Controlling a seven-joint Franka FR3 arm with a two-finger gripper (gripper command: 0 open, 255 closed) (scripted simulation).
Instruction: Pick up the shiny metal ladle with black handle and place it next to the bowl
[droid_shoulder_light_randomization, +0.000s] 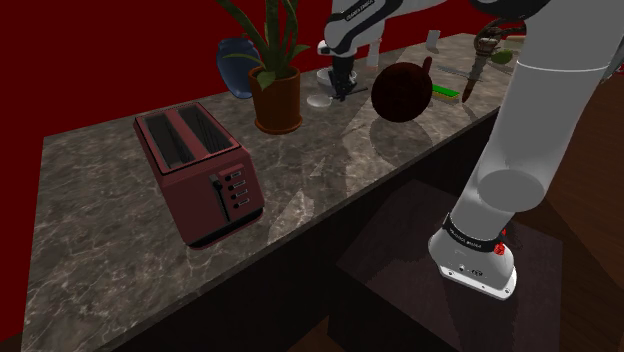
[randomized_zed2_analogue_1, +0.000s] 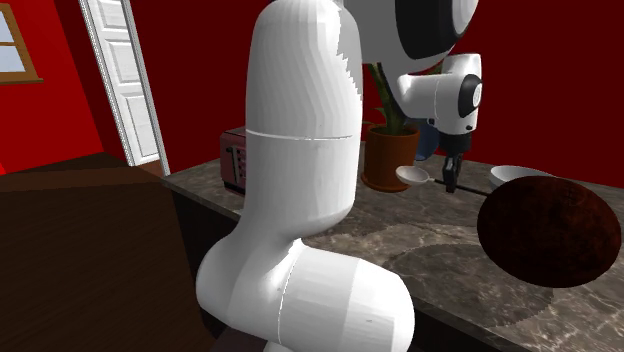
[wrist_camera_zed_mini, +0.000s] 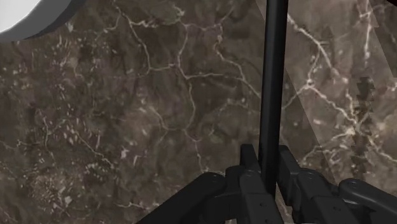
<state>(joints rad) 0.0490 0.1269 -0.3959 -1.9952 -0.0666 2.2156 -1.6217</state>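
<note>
My gripper (wrist_camera_zed_mini: 270, 156) is shut on the ladle's thin black handle (wrist_camera_zed_mini: 273, 89), which runs straight out between the two fingers. In the second exterior view the gripper (randomized_zed2_analogue_1: 452, 184) points down at the marble counter (randomized_zed2_analogue_1: 400, 225), with the ladle's pale cup (randomized_zed2_analogue_1: 410, 175) on one side of it and the white bowl (randomized_zed2_analogue_1: 515, 175) on the other. The shoulder view has the gripper (droid_shoulder_light_randomization: 341, 92) beside the ladle cup (droid_shoulder_light_randomization: 320, 100), close to the plant pot. The ladle sits at or just above the counter; I cannot tell which.
A red toaster (droid_shoulder_light_randomization: 200, 170) stands on the counter at the shoulder view's left. A potted plant (droid_shoulder_light_randomization: 277, 100) and a blue vase (droid_shoulder_light_randomization: 237, 65) stand behind the ladle. A dark brown round object (droid_shoulder_light_randomization: 402, 92) and a green board (droid_shoulder_light_randomization: 445, 92) lie on the gripper's other side.
</note>
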